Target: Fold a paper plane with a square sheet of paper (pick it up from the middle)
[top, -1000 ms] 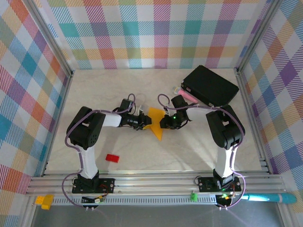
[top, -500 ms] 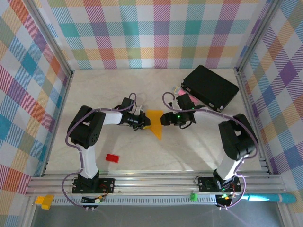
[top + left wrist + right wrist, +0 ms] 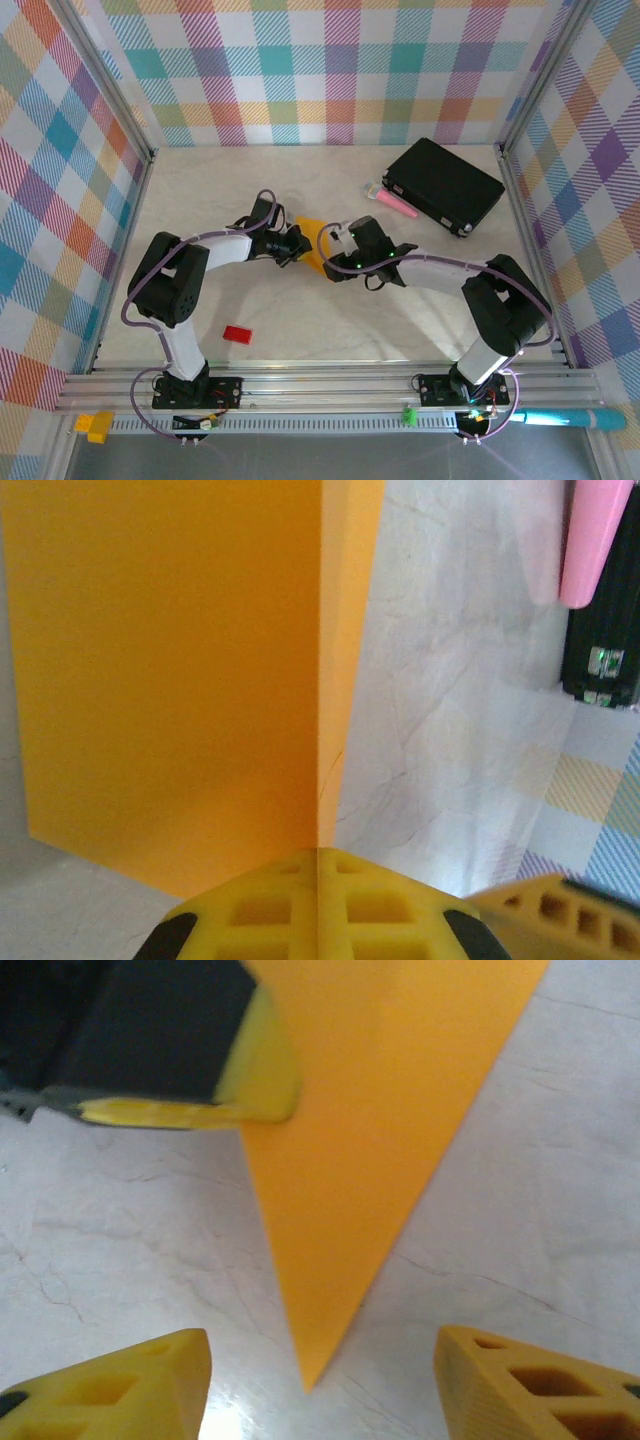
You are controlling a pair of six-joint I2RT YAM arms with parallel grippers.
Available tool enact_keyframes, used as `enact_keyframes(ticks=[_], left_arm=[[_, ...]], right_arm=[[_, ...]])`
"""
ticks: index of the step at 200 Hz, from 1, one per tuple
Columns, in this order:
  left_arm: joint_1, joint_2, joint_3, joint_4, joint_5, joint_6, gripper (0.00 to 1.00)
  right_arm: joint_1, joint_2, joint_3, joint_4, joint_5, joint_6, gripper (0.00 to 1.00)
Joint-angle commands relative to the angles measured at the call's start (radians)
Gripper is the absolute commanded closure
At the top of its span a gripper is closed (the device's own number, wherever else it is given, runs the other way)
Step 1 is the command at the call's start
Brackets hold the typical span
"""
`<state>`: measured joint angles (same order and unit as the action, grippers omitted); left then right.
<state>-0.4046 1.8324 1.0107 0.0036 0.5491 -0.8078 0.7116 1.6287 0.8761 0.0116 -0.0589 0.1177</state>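
Orange-yellow paper (image 3: 170, 680), folded to a point, sits in the middle of the worktop (image 3: 400, 310) with the left gripper (image 3: 318, 880) clamped on its crease; the right gripper (image 3: 320, 1380) stands apart astride the tip; closing off-centre could skew the fold or tug the sheet free.

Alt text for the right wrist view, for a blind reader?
A folded orange paper narrows to a point between the spread yellow fingers of the right tool. The left tool pinches its upper left edge over a white marbled table.
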Motion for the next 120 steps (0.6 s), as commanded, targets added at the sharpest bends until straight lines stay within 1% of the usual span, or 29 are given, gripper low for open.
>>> enact_keyframes(ticks=[1, 12, 36, 60, 80, 120], left_arm=[[-0.008, -0.025, -0.003, -0.014, -0.045, -0.071, 0.95], [-0.012, -0.021, 0.003, -0.025, -0.049, -0.077, 0.95], [-0.019, -0.014, 0.016, -0.042, -0.048, -0.086, 0.95], [-0.023, -0.009, 0.02, -0.04, -0.039, -0.097, 0.95], [-0.023, -0.003, 0.022, -0.04, -0.033, -0.1, 0.94], [-0.023, 0.005, 0.031, -0.057, -0.024, -0.095, 0.92]], right_arm=[[0.035, 0.025, -0.042, 0.109, 0.043, -0.082, 0.42], [0.047, 0.041, -0.046, 0.132, 0.038, -0.096, 0.43], [0.055, 0.082, -0.033, 0.147, 0.024, -0.102, 0.5], [0.057, 0.117, -0.016, 0.162, 0.008, -0.107, 0.53], [0.057, 0.142, -0.003, 0.169, 0.006, -0.118, 0.58], [0.057, 0.171, 0.0, 0.171, 0.035, -0.129, 0.6]])
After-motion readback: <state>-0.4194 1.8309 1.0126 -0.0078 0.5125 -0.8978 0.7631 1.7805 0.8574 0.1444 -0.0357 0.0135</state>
